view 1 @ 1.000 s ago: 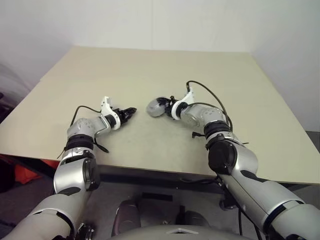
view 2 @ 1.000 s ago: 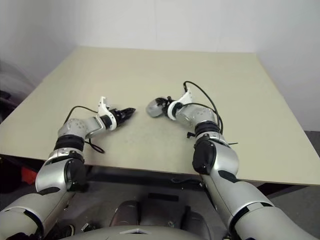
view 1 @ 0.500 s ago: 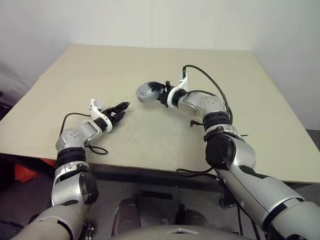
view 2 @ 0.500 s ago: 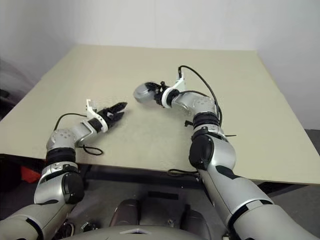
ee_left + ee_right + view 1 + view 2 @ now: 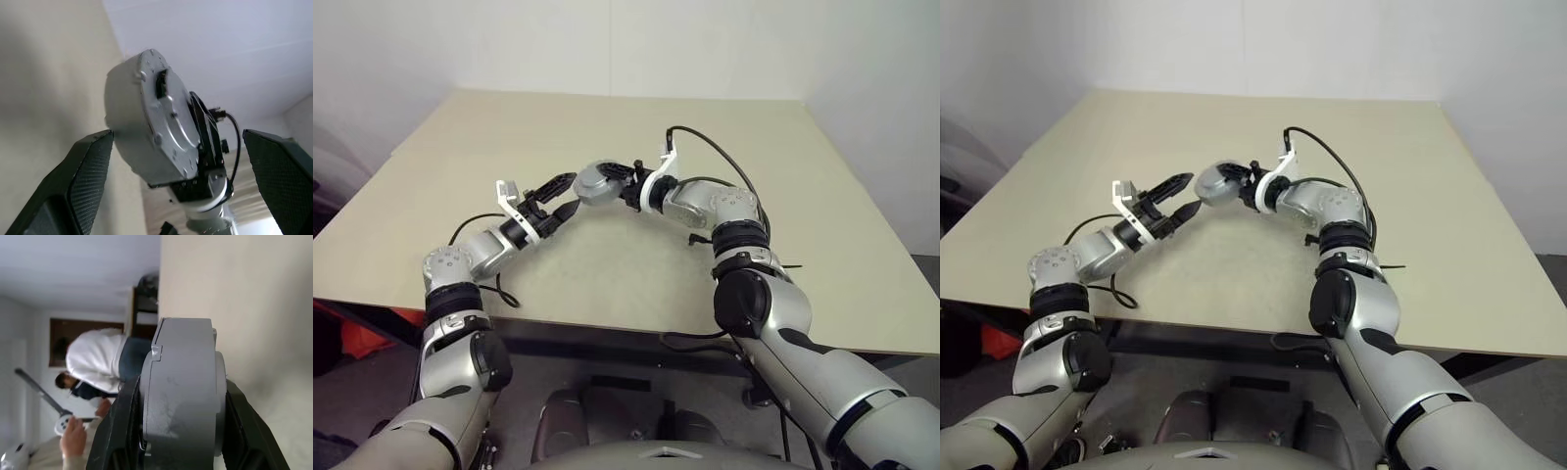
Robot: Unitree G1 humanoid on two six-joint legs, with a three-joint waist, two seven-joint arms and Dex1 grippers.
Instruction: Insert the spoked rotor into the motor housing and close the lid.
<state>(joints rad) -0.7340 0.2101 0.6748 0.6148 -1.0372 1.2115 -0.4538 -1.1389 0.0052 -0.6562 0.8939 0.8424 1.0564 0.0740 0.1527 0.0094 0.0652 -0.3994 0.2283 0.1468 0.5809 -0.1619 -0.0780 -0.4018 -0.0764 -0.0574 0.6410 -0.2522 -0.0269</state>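
Observation:
My right gripper is shut on the motor housing, a thick round grey metal body, and holds it on edge above the middle of the tan table. The right wrist view has the housing clamped between the black fingers. My left gripper stands wide open just left of the housing, not touching it. Between its fingers the left wrist view looks onto the housing's flat silvery face. I cannot tell whether that face is the lid. The spoked rotor is out of view.
A black cable loops from my right wrist over the table. White walls stand behind the far edge. The right wrist view shows a person in a white top beyond the table, with a hand on a controller.
The left gripper opened wide and rose up beside the housing. The right gripper lifted the housing off the table and carried it left.

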